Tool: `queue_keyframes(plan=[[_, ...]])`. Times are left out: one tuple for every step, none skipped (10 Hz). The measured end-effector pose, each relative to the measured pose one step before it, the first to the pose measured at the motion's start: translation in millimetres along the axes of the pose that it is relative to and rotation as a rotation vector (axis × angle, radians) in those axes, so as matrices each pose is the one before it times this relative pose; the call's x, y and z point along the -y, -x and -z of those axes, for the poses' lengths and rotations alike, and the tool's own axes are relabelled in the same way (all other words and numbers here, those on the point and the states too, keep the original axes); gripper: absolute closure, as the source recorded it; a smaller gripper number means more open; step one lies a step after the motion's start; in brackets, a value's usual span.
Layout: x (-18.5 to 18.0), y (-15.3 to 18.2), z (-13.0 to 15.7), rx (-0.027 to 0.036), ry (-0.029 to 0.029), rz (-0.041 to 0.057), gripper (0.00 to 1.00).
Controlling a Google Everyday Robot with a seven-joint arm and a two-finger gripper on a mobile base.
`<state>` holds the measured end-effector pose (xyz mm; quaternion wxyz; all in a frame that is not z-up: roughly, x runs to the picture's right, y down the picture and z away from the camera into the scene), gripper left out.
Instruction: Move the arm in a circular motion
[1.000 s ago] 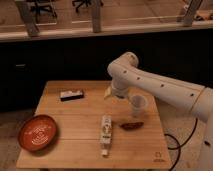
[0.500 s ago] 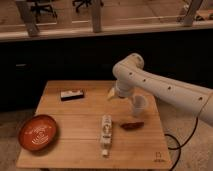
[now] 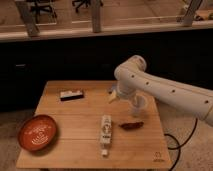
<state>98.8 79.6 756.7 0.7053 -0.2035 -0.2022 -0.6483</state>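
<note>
Cream-white arm (image 3: 165,90) reaches over the wooden table (image 3: 85,150); its gripper (image 3: 114,95) hangs near the back edge, fingers' state unclear.

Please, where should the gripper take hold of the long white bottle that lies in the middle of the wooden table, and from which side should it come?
Probably from above, across the middle of the white bottle. It lies flat, its long axis running from the table's far side toward the near edge, so the fingers would close on its left and right long sides. Space is free on both. The gripper hangs under the arm, above the far right of the table.
</note>
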Motion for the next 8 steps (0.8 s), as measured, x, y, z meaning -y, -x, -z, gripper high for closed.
queue_keyframes(plan=[[0.36,2.13,1.8,-0.00173,0.0009,0.00262,0.2],[2.04,3.69,-0.22,-0.00049,0.00101,0.00365,0.2],[0.65,4.34,-0.72,0.00113,-0.00229,0.00528,0.2],[-5.82,3.36,0.86,-0.002,0.0043,0.00092,0.2],[-3.26,0.62,0.07,-0.00215,0.00298,0.00208,0.2],[2.32,1.03,-1.03,-0.00132,0.00214,0.00767,0.2],[4.95,2.44,-0.14,0.0007,-0.00768,0.00404,0.2],[-7.61,6.25,-0.31,0.0035,0.00436,-0.00472,0.2]])
